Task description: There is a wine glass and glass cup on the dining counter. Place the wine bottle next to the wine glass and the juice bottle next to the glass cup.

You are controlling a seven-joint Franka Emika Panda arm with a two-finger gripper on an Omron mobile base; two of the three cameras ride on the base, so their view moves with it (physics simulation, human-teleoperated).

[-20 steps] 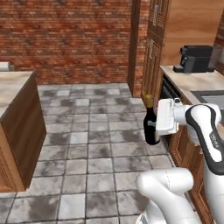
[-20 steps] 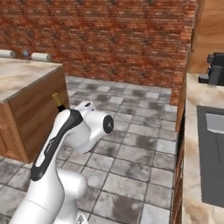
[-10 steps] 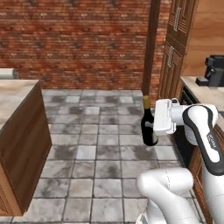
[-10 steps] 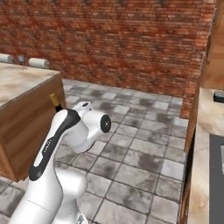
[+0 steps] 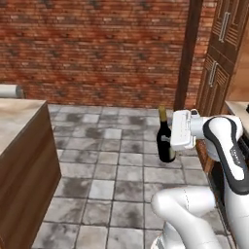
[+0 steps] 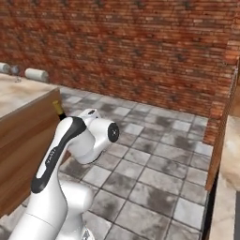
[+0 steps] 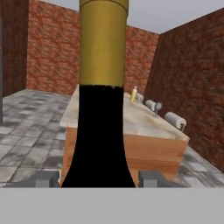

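Observation:
My gripper [image 7: 98, 179] is shut on the wine bottle [image 7: 103, 109], a near-black bottle with a tan-gold foil neck, held upright above the tiled floor. In the left base view the wine bottle [image 5: 165, 142] hangs in front of the white hand, with the gripper [image 5: 171, 138] around its body. Its gold top [image 6: 57, 107] peeks out beside the arm in the right base view. Ahead lies the dining counter [image 7: 144, 124]. On it, far back, stand the yellow juice bottle [image 7: 134, 94] and the wine glass [image 7: 158, 107]. The glass cup is out of view.
The dining counter [image 5: 19, 121] and its wooden side stand to the left, with padded stool rolls [image 6: 40, 75] along its far edge. A brick wall [image 5: 97, 48] closes the back. Wooden cabinets [image 5: 221, 73] rise on the right. Grey floor tiles [image 5: 107, 160] lie between.
The whole scene has shifted as the base turned left: the worktop and coffee machine slid almost out of view and the dining counter came nearer. The wine bottle stays in my grip.

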